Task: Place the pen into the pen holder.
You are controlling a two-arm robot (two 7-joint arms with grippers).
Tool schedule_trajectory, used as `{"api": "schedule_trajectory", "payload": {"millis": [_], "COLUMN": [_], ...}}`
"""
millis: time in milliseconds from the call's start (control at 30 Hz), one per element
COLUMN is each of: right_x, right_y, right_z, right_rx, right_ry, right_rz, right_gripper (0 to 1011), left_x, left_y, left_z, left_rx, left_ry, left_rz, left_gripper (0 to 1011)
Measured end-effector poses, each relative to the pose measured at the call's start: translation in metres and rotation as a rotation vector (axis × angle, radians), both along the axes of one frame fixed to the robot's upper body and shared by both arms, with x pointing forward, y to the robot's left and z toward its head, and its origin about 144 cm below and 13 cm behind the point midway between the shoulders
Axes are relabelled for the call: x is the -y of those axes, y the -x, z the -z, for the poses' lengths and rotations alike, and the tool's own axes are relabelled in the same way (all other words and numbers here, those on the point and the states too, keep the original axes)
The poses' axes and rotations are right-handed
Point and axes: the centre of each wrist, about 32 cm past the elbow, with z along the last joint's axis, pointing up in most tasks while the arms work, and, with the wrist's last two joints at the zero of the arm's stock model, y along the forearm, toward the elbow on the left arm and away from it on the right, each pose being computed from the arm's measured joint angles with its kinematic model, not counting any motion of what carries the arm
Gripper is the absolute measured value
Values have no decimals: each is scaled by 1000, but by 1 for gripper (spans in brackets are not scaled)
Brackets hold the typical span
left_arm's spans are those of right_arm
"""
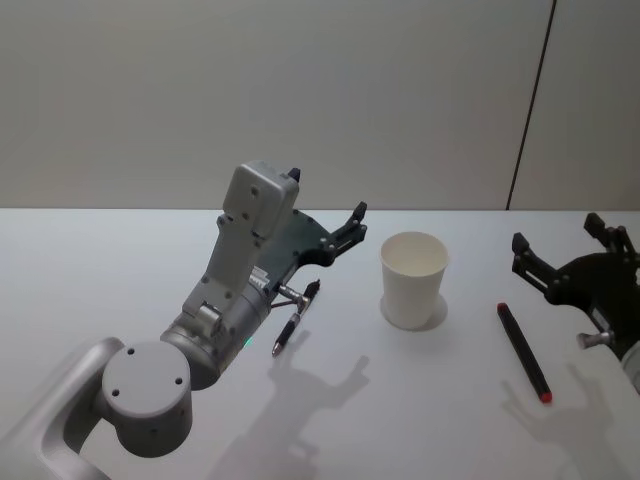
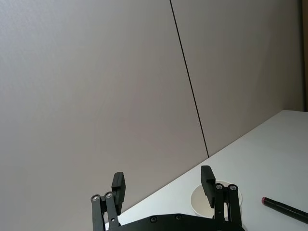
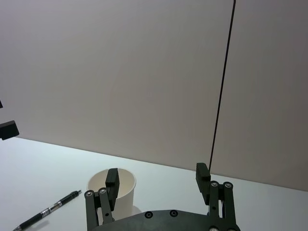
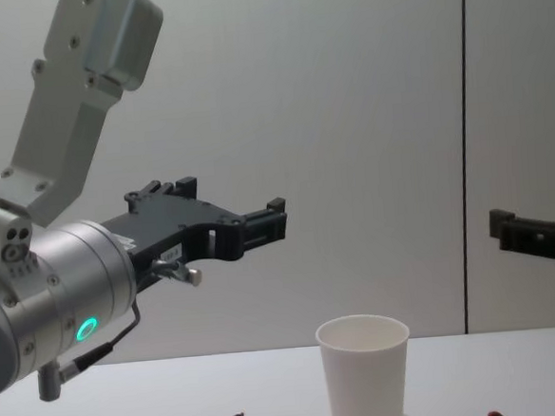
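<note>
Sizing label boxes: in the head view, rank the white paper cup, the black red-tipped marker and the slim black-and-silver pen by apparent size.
1. white paper cup
2. black red-tipped marker
3. slim black-and-silver pen

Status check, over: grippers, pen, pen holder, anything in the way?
Left gripper open, raised left of the pen holder. Right gripper open, raised on its right. Slim black pen and red-ended pen flat on table, ungripped. Holder upright, mouth unobstructed.
</note>
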Motion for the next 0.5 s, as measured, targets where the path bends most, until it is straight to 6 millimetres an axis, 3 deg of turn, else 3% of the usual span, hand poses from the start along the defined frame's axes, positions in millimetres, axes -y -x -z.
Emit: {"api": "schedule_trajectory", "payload": {"millis": [500], "right_x": [-24], "right_y": [-26], "right_z": [-4], "right_rx": [-100], "right_ry": [18], "right_rz": [36], "right_gripper": [1002], "left_x": [0], "left_y": [0], "left_z": [0], "left_rx": [0], "left_ry": [0], "left_rz": [0], "left_gripper": [1000]}}
